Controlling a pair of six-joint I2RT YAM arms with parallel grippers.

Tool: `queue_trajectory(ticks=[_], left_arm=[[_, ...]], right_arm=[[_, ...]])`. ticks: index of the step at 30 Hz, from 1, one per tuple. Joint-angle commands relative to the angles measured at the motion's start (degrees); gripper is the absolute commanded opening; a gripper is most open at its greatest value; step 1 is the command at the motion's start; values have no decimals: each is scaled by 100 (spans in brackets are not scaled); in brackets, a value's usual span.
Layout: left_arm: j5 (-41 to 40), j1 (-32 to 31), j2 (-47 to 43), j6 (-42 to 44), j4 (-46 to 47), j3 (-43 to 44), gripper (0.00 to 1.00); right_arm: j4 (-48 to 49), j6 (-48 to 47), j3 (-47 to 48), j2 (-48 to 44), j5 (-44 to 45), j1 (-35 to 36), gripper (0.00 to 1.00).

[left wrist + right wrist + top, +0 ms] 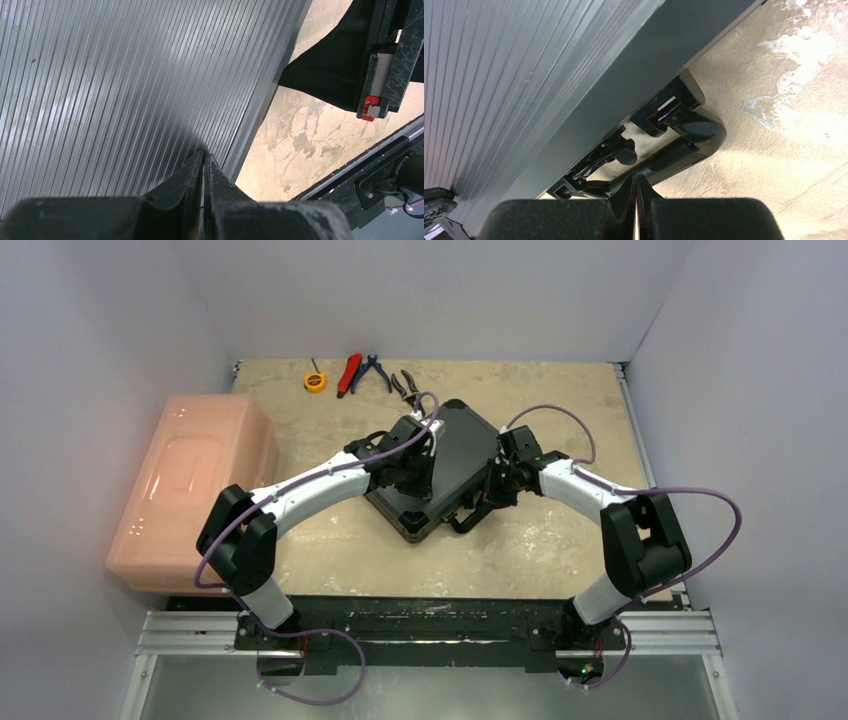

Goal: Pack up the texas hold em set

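We find a tan, mottled bench enclosed by plain pale walls, with a metal rail along its near edge. The black case lies closed and flat, set diagonally, directly beneath and between both sets of fingers. The left fingers are pressed together and grip nothing; their tips sit over the ribbed lid close to its edge, and we cannot confirm contact. The right fingers are likewise fully closed and empty, their tips right at the glossy handle on the case's side. A pink translucent bin stands well to the left of the left fingers. Beyond both sets of fingers, near the far wall, lie a yellow tape measure and pliers.
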Motion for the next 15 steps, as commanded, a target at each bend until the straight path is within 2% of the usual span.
queue_trajectory(ticks=[1,15], left_arm=[[1,-22,104,54,-580,-219,5],[1,-27,102,92,-612,-201,4]], right_arm=[[78,-12,-12,18,-109,46,0],[501,219,-108,196,-155,86,0]])
